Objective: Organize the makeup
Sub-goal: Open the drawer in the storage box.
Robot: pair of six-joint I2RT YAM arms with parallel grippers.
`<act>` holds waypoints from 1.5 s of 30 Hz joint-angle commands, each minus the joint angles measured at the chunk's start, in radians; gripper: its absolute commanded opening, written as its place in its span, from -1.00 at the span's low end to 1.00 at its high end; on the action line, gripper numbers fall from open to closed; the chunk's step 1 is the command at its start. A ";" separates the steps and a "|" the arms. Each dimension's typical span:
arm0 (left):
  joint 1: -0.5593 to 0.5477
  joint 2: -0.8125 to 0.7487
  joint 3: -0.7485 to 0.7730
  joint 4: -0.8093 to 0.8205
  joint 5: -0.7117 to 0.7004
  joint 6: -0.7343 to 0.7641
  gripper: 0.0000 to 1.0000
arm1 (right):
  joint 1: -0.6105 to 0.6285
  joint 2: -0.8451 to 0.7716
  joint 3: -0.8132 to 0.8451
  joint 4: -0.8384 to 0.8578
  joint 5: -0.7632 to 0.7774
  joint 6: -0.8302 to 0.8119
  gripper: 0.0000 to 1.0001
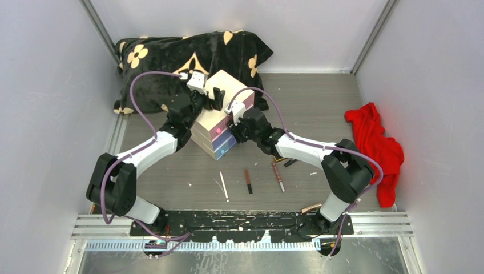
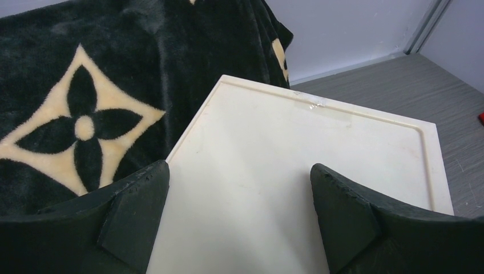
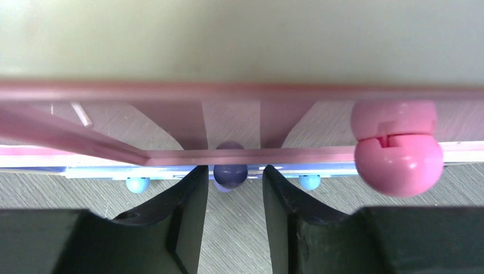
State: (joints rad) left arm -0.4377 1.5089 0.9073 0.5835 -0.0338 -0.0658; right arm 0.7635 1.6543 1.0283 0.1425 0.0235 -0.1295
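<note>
The right claw point(image 3: 235, 181) stands about half open at the front of the drawer box point(image 1: 212, 121). A small purple knob point(image 3: 230, 170) sits between its fingertips point(image 3: 188, 211) with a sliver of gap on each side, so the claw is around the knob without clamping it. A large pink knob point(image 3: 396, 151) hangs just to the right of it at 3 o'clock, and two tiny blue knobs point(image 3: 137, 184) flank the fingers lower down.

The left claw point(image 2: 240, 171) is spread wide and holds nothing. It hovers over the cream top of the box, with one finger near the top's left edge and the other over the bare surface.

The makeup lies loose on the counter point(image 1: 319, 108), well apart from both claws, on the arms' side of the box:
- A thin white pencil point(image 1: 224, 186) lies at 6 o'clock from the box.
- A red-brown pencil point(image 1: 249, 181) lies just to its right.
- A second red-brown pencil point(image 1: 278, 176) lies at 5 o'clock from the right claw.
- A short black stick point(image 1: 290, 162) lies beside the right forearm.
- A small gold tube point(image 1: 311, 208) lies next to the right arm's base.

A black blanket with cream flowers point(image 1: 188, 57) is bunched at 12 o'clock behind the box, and a red cloth point(image 1: 376, 148) lies at 3 o'clock near the right wall.
</note>
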 commanded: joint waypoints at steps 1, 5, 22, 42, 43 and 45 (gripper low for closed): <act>0.019 0.122 -0.094 -0.382 -0.061 -0.124 0.89 | -0.005 -0.005 0.020 0.123 0.017 0.004 -0.15; 0.019 0.121 -0.093 -0.383 -0.061 -0.124 0.89 | -0.007 -0.014 0.021 0.136 0.012 0.012 -0.32; 0.019 0.113 -0.092 -0.393 -0.080 -0.122 0.88 | -0.016 -0.134 -0.062 -0.023 0.032 0.050 -0.98; 0.019 0.121 -0.093 -0.392 -0.084 -0.121 0.88 | -0.022 -0.374 -0.284 -0.137 0.110 0.119 -0.98; 0.019 0.121 -0.092 -0.392 -0.083 -0.120 0.88 | -0.021 -0.392 -0.298 -0.142 0.111 0.126 -0.98; 0.019 0.123 -0.091 -0.392 -0.083 -0.120 0.88 | -0.021 -0.429 -0.332 -0.147 0.119 0.138 -0.98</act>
State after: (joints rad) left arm -0.4412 1.5116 0.9096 0.5835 -0.0418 -0.0658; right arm 0.7509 1.3193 0.7521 0.0734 0.0822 -0.0360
